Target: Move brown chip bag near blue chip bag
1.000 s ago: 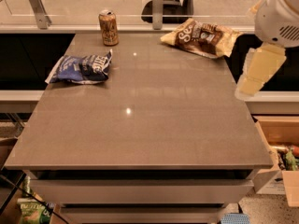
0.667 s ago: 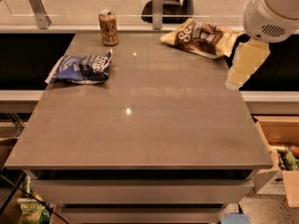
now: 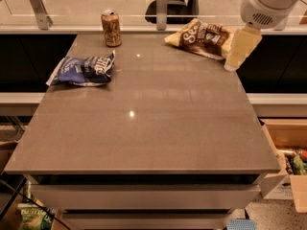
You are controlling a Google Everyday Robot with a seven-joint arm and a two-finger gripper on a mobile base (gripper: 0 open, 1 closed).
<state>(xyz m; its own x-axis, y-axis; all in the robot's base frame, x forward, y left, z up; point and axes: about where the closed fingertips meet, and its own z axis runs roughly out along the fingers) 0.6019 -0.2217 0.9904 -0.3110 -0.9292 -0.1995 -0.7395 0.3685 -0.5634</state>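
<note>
The brown chip bag (image 3: 204, 36) lies right of the can (image 3: 111, 28) at the table's (image 3: 153, 128) far edge, the blue chip bag (image 3: 84, 70) lies forward-left of the can, and the gripper (image 3: 234, 61) hangs farther right of the can, whether spread or closed impossible to tell.

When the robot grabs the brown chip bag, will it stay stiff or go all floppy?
Probably floppy: the brown chip bag looks crinkled and puffy, so it should bend and crunch. Likely light too, so a push would slide it over the shiny table. The tool hangs close beside it.
</note>
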